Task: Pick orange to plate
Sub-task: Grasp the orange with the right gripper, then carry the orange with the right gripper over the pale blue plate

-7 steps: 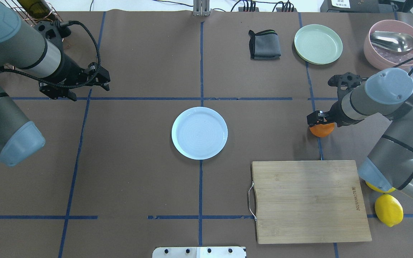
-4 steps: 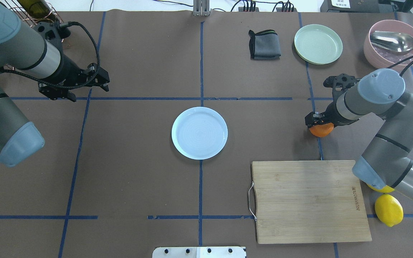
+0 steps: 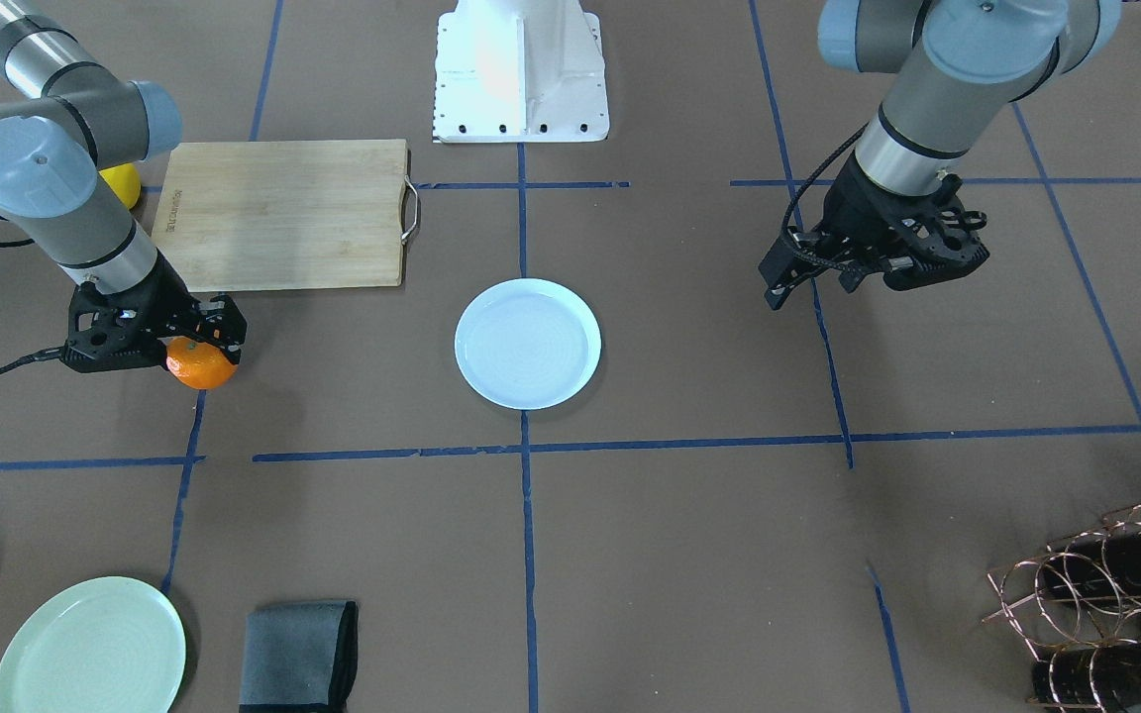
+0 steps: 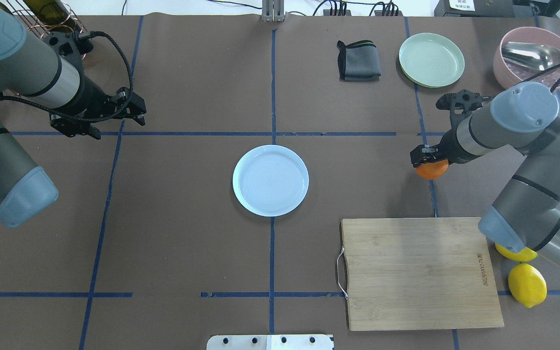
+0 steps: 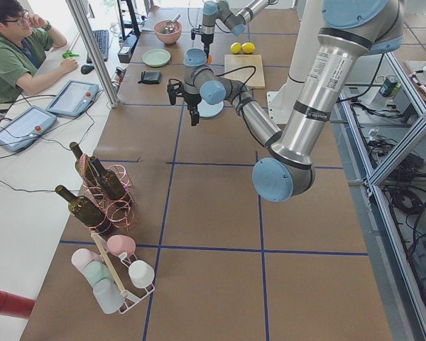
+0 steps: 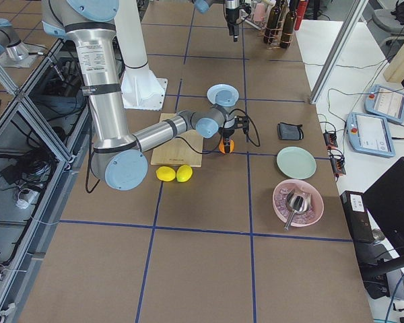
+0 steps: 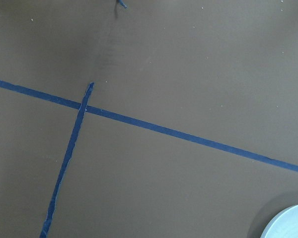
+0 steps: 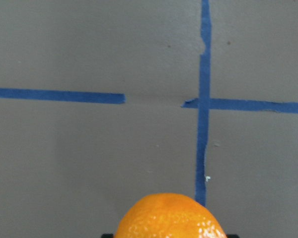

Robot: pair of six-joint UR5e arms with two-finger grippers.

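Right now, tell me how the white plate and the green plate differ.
Colour: the white plate is bluish white, the green plate pale green. Place: the white plate sits mid-table on a blue tape line, the green plate near the far edge beside a folded grey cloth. Both are round and empty.

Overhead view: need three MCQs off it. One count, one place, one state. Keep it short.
1. Lemons in view:
A. one
B. two
C. four

2. The orange is:
A. on the plate
B. touching the lemons
C. apart from the plate, at the right claw

3. The right claw is:
A. shut on the orange
B. open and empty
C. out of view

Answers:
1. B: two yellow fruits lie side by side, one partly hidden by the right arm.
2. C: the plate is bare and the orange sits under the claw, well off to the side.
3. A: the front-facing view shows the claw's fingers closed against the orange.
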